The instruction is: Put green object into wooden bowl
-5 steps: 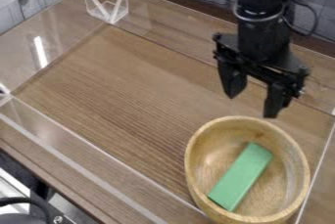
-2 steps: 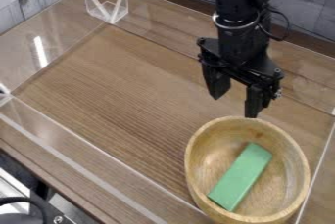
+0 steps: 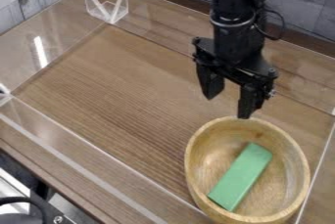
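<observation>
The green object (image 3: 242, 176), a flat bright-green block, lies inside the wooden bowl (image 3: 199, 153), slanting from near left to far right. The bowl is round, light tan, and stands at the near right of the table. My gripper (image 3: 232, 98) hangs above the table just beyond the bowl's far rim, pointing down. Its two black fingers stand apart and open, with nothing between them.
A low clear plastic wall (image 3: 53, 130) fences the wooden tabletop, with a clear bracket (image 3: 108, 7) at the far left corner. The black arm (image 3: 240, 8) rises at the back right. Wooden tabletop stretches left of the bowl.
The gripper has shifted left across the frame and slightly lower, staying open. The green block and the bowl have not moved.
</observation>
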Controlling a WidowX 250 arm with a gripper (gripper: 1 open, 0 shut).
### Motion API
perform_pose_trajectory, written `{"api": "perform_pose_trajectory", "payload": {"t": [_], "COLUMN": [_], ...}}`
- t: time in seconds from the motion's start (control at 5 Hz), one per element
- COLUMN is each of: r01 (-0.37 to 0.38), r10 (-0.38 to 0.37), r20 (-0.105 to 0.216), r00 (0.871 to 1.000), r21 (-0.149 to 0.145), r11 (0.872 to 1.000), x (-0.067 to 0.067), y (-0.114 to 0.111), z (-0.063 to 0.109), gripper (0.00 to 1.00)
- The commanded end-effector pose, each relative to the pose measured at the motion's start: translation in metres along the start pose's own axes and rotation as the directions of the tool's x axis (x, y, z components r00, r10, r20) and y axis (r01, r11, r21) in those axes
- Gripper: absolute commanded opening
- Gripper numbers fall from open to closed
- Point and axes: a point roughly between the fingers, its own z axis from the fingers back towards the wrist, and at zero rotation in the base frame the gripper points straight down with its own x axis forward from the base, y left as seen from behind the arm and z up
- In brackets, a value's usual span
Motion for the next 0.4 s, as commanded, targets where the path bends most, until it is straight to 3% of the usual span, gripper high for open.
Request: {"api": "perform_pose_trajectory", "payload": {"t": [0.0,0.2], "r01": [-0.016,-0.057], "r10": [0.014,0.049], "r20": [0.073,0.107], "r00": [0.997,0.993], "r21": [0.023,0.070], "r11": [1.000,0.996], "x": [0.008,0.012], "y": [0.002,0.026], "z": [0.035,0.055], "gripper": [1.00,1.00]}}
